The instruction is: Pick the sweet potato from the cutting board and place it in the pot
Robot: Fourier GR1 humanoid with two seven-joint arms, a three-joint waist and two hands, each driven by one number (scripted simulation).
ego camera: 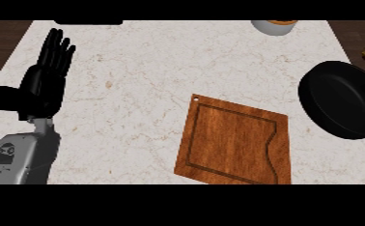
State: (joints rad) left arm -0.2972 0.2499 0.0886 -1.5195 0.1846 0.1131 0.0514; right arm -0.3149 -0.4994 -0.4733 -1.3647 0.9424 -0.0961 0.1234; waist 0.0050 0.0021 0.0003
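no sweet potato visible on board (235,145) or in pot (336,99); can't tell where it is. left hand (49,73) rests open, fingers up. right hand out of view. prob. firm, light; grab mid-body.

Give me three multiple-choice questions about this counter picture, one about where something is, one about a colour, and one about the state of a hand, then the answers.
1. Where does the black round pot sit relative to the brown wooden cutting board?
A. left of it
B. right of it, at the view's edge
C. on top of it

2. What colour is the counter's top?
A. pale marbled
B. solid green
C. dark red

3. How is the robot's left hand?
A. curled round a cup
B. pressed flat on the board
C. open, fingers up, at the view's left

Answers: 1 B, the pot is past the board's right side. 2 A, the surface is light with faint veins. 3 C, its straight fingers hold nothing.
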